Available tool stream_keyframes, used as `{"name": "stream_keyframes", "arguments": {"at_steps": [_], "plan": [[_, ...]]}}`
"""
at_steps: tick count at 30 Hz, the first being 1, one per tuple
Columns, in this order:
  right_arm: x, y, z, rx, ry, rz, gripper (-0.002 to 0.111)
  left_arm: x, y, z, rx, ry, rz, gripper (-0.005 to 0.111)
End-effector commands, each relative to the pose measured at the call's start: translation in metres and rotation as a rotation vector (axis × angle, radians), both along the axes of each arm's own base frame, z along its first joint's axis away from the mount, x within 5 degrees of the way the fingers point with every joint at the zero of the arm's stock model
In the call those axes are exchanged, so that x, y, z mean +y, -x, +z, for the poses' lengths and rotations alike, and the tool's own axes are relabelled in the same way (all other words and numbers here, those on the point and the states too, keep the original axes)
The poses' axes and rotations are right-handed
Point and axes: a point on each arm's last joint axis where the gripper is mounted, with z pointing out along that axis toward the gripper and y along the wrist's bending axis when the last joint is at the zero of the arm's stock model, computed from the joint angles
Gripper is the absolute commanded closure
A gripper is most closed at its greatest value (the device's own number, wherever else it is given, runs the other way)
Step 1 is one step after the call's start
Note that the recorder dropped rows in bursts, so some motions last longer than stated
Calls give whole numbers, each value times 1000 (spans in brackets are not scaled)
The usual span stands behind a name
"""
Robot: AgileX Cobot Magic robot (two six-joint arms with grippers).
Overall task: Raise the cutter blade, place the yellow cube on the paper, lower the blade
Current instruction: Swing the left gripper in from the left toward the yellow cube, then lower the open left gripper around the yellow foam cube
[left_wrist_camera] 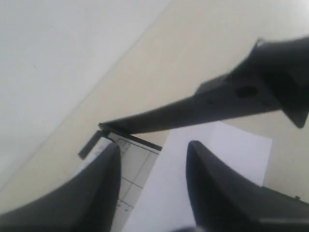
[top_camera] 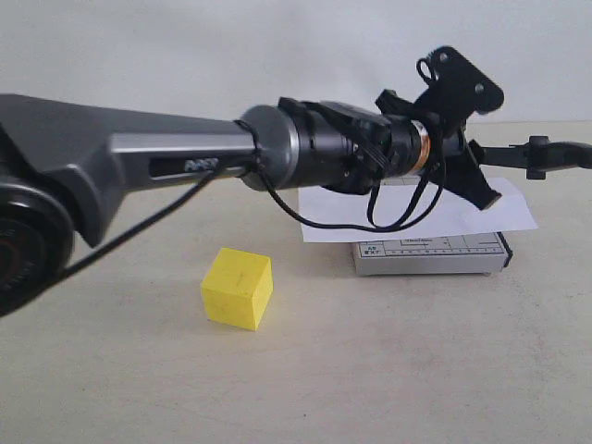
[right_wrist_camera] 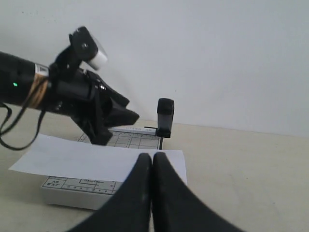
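Observation:
The cutter blade stands raised off the grey cutter base. Its handle is up in the air and shows as a black bar at the right edge of the exterior view. The white paper lies across the base and overhangs both ends. The yellow cube sits on the table, left of and in front of the base. My left gripper hangs open over the paper just left of the blade, holding nothing. My right gripper is shut and empty, in front of the cutter.
The long left arm stretches across from the left above the cube, with a black cable looping under it. A pale wall stands close behind the beige table.

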Motion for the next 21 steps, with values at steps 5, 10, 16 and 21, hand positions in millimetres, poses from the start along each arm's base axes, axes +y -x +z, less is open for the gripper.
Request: {"name": "stream_keyframes", "arguments": {"at_steps": [5,10,16,21], "plan": [[0,1,1,-15,-3,-4,108,48,34,46,23,-17,119,70],[0,1,1,-15,-3,-4,108,86,61,51,78,-57,187,70],[0,1,1,-15,-3,-4,108,122,90,56,170,-13,255,70],[0,1,1,-15,-3,-4,108,155,102,42,266,-16,472,59]]}}
